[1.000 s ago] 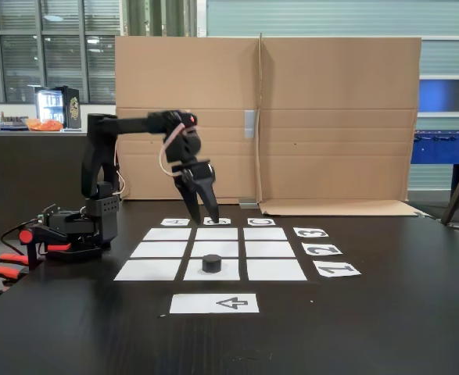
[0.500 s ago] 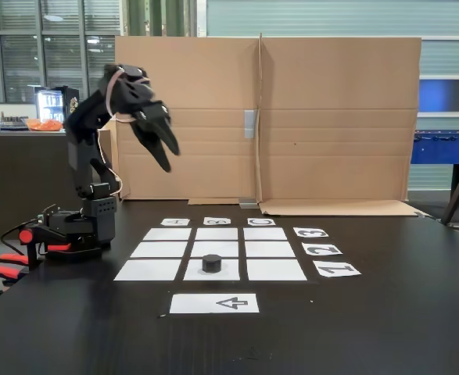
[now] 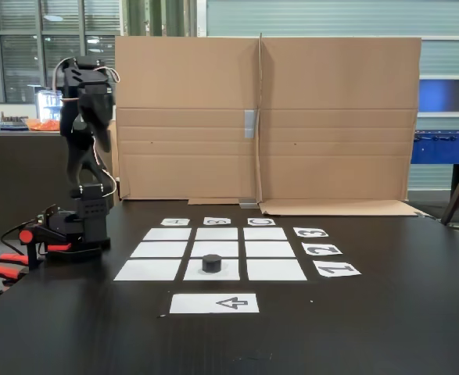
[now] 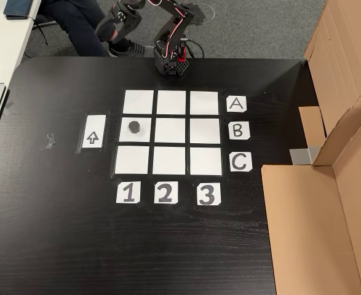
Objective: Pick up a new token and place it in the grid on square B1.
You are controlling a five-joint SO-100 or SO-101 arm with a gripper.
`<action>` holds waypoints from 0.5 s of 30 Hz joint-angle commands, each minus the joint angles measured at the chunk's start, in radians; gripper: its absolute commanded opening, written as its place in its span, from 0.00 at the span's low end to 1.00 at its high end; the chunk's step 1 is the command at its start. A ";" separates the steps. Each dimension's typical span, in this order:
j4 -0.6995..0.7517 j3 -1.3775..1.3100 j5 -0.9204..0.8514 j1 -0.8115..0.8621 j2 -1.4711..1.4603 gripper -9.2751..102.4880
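The token (image 3: 211, 262) (image 4: 134, 127), a small black puck, stands alone on square B1 (image 3: 194, 273) (image 4: 126, 136), the middle cell of the grid's (image 3: 166, 250) (image 4: 171, 161) row nearest the arrow sheet. My arm is folded back and upright over its base (image 3: 84, 226) (image 4: 171, 64), at the left in the fixed view, far from the grid. The gripper (image 3: 101, 142) hangs high above the table beside the arm's column. It holds nothing, and its jaws are seen edge-on, so their gap does not show.
A white sheet printed with an arrow (image 3: 214, 303) (image 4: 93, 131) lies beside the grid. A tall cardboard wall (image 3: 292, 117) (image 4: 328, 203) stands along the far table edge. A seated person's legs (image 4: 75, 24) are behind the base. A tape scrap (image 4: 50, 140) lies on the dark table.
The arm has swung up and back from above the grid's near side to a folded pose over its base. The token has stayed on its square.
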 commanded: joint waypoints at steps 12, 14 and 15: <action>-0.107 0.353 -0.087 0.281 0.298 0.30; -0.127 0.407 -0.089 0.301 0.324 0.30; -0.137 0.436 -0.091 0.307 0.334 0.29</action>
